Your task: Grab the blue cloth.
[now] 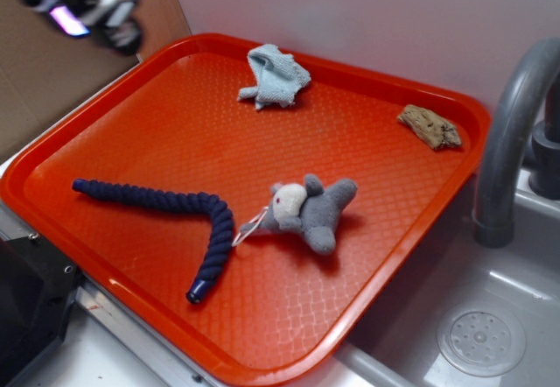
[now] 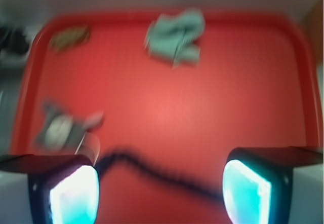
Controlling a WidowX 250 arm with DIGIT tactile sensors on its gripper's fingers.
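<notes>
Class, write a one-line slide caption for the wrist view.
Open gripper above an orange tray, blue cloth ahead.

Tray (image 1: 105,142): on the bench, left of the sink (image 1: 490,317).
Cloth (image 1: 276,75): in the tray, at its far edge.
Piece of wood or bark: far right corner — well apart from the cloth.
Plush toy (image 1: 312,210): mid-tray.
Rope (image 1: 175,216): just left of the toy.

The gripper (image 1: 83,6) is a motion-blurred smear, cut by the exterior view's top edge; the whole wrist view is blurred.
</notes>
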